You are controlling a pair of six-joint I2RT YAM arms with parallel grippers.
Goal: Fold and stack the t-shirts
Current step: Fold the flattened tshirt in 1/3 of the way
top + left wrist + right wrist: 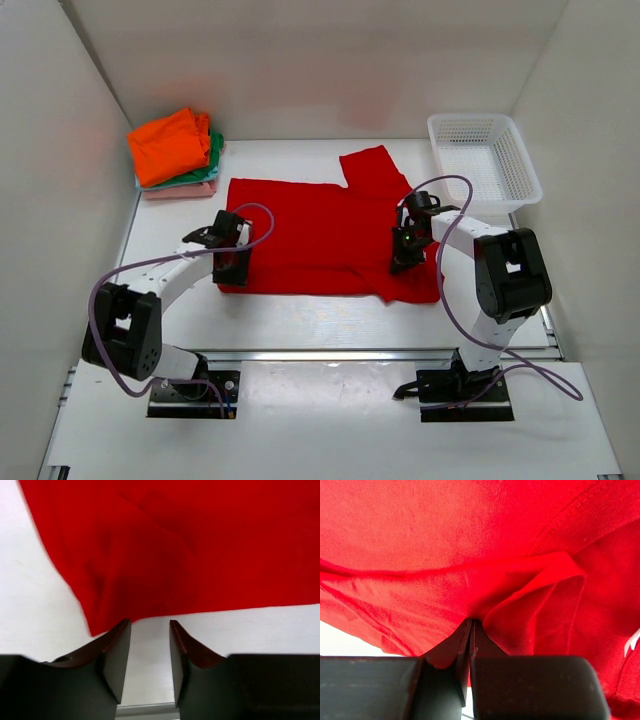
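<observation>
A bright red t-shirt [320,230] lies spread on the white table, one sleeve pointing to the back. It fills much of the upper part of the left wrist view [200,545] and most of the right wrist view [445,540]. My left gripper [232,265] is open and empty at the shirt's near left corner; bare table shows between its fingers [116,652]. My right gripper [408,250] is shut on a pinched fold of the red shirt near its right side, the cloth bunching at the fingertips [465,630]. Folded orange [170,145], green [213,152] and pale pink [180,188] shirts are stacked at the back left.
A white plastic mesh basket [484,160] stands at the back right. White walls enclose the table on three sides. The metal rail and arm bases [330,385] run along the near edge.
</observation>
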